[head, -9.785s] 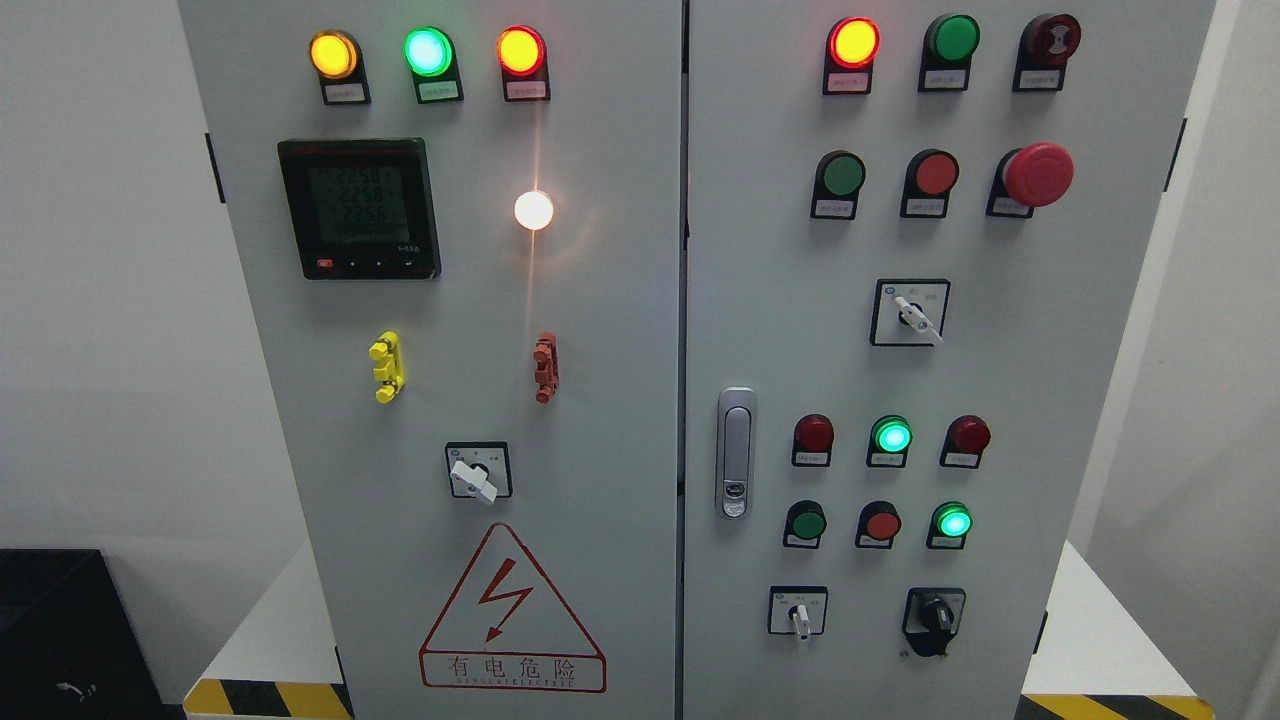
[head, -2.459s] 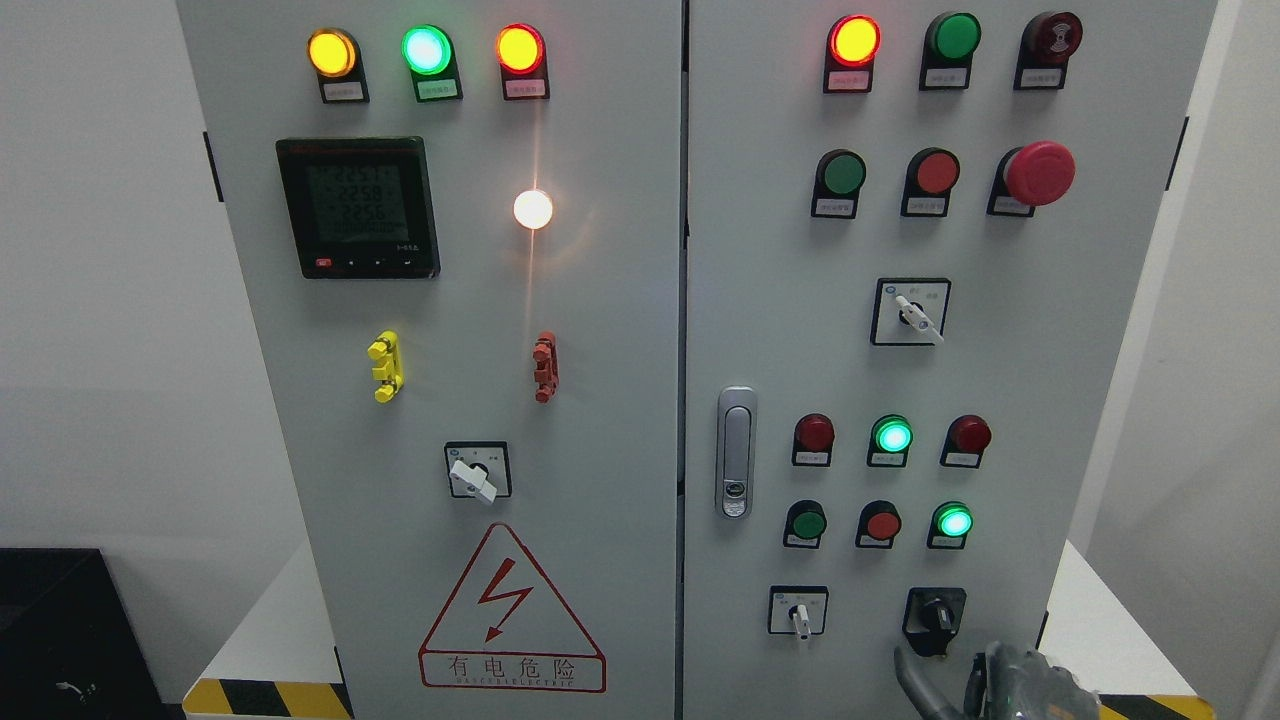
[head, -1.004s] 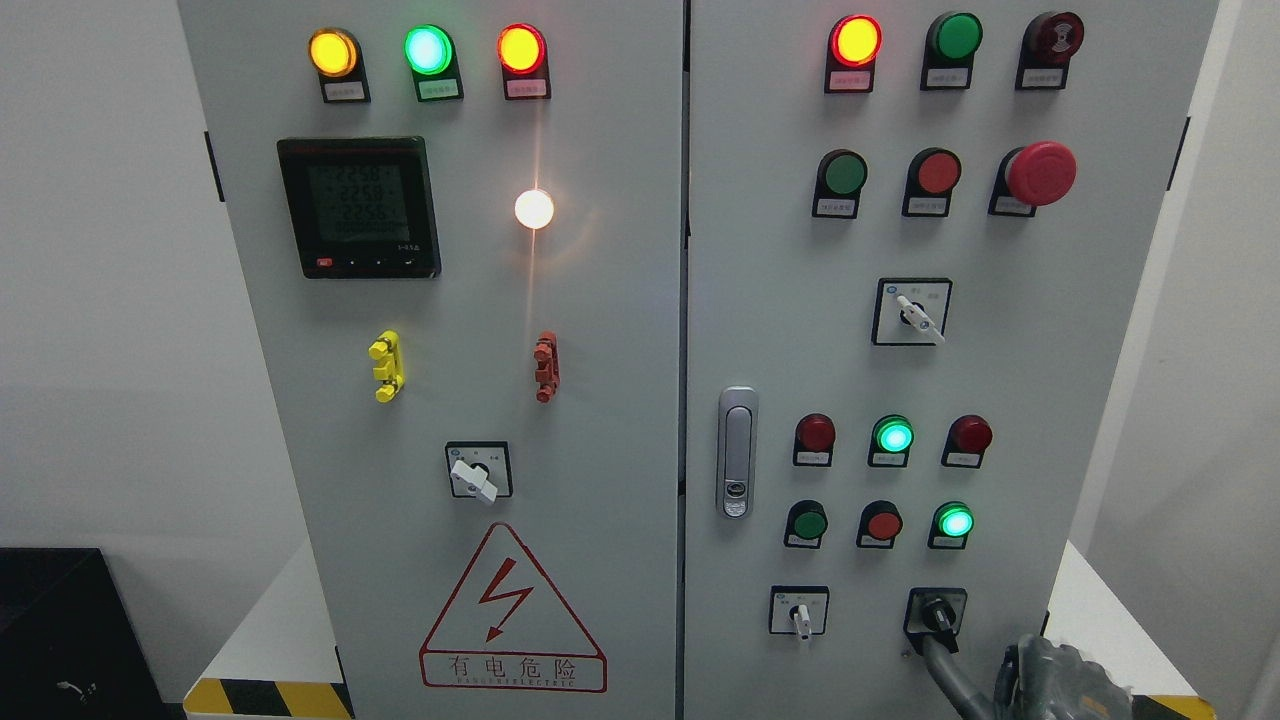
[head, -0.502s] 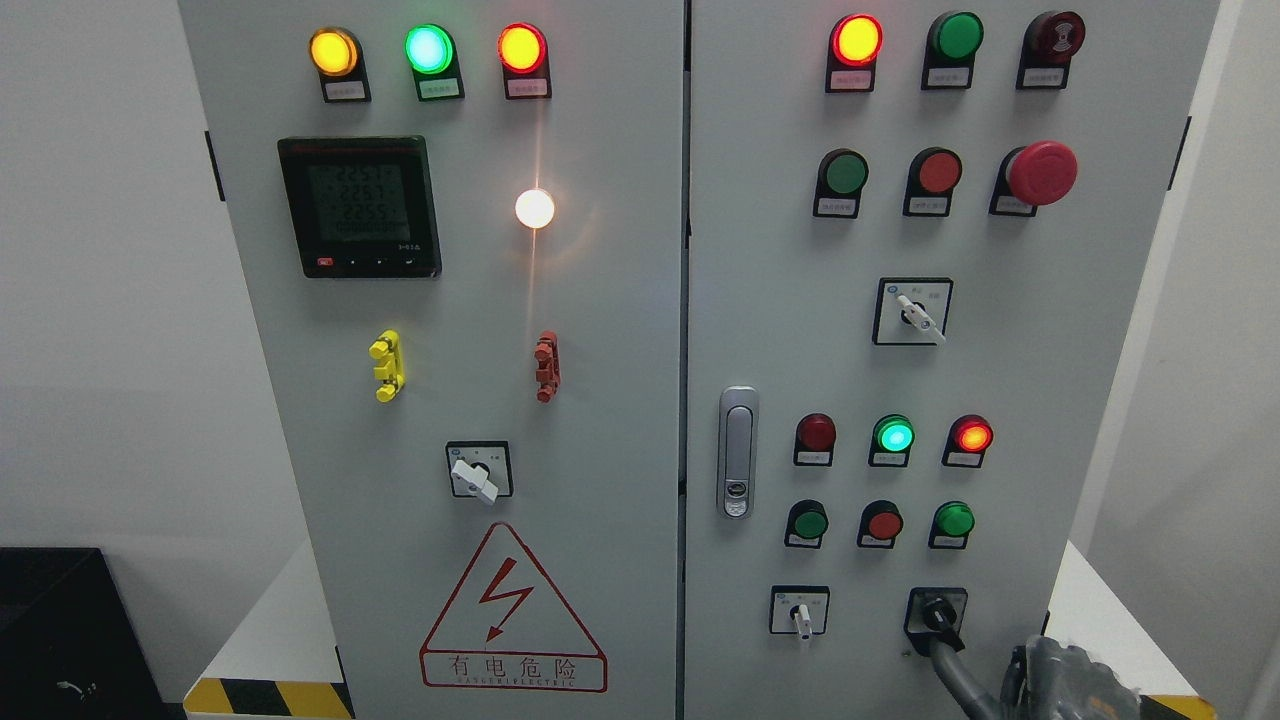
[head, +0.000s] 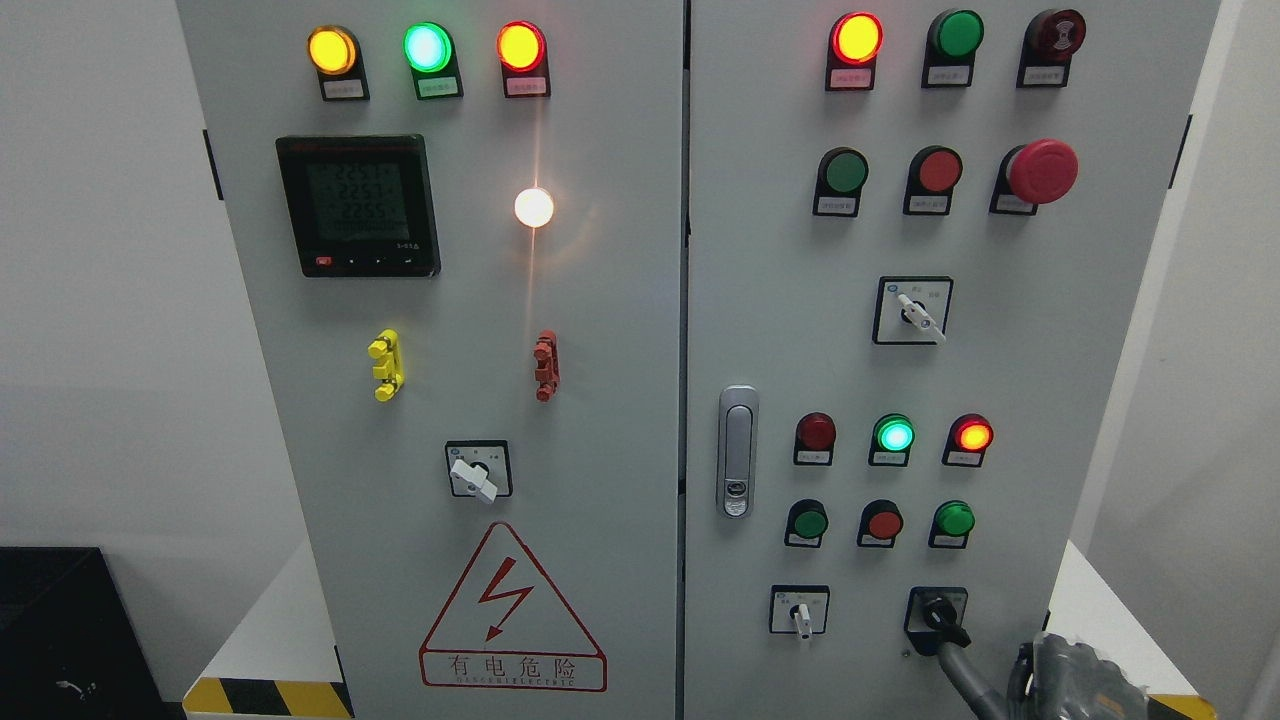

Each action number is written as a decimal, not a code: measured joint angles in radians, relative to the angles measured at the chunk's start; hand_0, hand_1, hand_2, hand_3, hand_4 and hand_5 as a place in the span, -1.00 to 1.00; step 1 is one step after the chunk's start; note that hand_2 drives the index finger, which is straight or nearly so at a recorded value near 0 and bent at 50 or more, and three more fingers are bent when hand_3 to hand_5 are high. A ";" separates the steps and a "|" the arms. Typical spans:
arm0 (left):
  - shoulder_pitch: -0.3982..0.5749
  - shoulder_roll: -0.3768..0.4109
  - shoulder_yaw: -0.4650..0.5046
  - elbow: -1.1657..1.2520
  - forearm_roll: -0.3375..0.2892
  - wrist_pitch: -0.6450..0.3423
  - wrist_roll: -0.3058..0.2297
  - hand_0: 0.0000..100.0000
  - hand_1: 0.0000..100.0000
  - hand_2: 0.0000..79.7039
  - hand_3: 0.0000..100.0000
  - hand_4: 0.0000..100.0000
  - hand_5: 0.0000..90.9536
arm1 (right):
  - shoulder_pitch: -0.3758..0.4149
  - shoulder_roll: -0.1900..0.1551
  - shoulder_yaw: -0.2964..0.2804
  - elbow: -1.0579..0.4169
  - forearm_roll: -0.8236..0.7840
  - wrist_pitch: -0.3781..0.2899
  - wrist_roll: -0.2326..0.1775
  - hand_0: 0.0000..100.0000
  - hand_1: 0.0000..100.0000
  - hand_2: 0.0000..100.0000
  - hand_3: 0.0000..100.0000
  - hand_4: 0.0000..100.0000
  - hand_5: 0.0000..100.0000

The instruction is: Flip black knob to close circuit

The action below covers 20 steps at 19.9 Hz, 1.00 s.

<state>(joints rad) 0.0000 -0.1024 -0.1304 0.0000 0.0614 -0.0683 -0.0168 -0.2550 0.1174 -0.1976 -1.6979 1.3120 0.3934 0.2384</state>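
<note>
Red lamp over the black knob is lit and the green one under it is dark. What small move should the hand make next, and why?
Probably ease the right hand down and away from the black rotary knob. One finger reaches up to the knob, which points down-right, and the round red lamp glows while the round green lamp is dark, suggesting the flip took effect.
</note>
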 measured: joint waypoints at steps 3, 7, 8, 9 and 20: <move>0.000 0.000 0.000 0.000 0.000 0.000 0.000 -0.76 0.11 -1.00 -1.00 -1.00 -1.00 | -0.001 0.000 -0.002 -0.001 -0.003 0.000 0.000 -1.00 -1.00 0.75 1.00 0.76 0.82; 0.000 0.000 0.000 0.000 0.000 0.000 0.000 -0.76 0.11 -1.00 -1.00 -1.00 -1.00 | -0.001 0.001 -0.003 -0.003 -0.006 0.000 0.000 -1.00 -1.00 0.75 1.00 0.76 0.82; 0.000 0.000 0.000 0.000 0.000 0.000 0.000 -0.76 0.11 -1.00 -1.00 -1.00 -1.00 | -0.001 0.001 -0.003 -0.004 -0.006 0.000 0.000 -1.00 -1.00 0.75 1.00 0.76 0.82; 0.000 0.000 0.000 0.000 0.000 0.000 0.000 -0.76 0.11 -1.00 -1.00 -1.00 -1.00 | -0.001 0.001 -0.003 -0.005 -0.007 0.000 0.000 -1.00 -1.00 0.75 1.00 0.76 0.82; 0.000 0.000 0.000 0.000 0.000 0.000 0.000 -0.76 0.11 -1.00 -1.00 -1.00 -1.00 | 0.003 0.004 0.003 -0.017 -0.024 0.003 0.000 -1.00 -1.00 0.75 1.00 0.76 0.82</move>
<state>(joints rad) 0.0000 -0.1025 -0.1304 0.0000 0.0614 -0.0683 -0.0168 -0.2519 0.1213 -0.1941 -1.7152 1.2875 0.3960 0.2382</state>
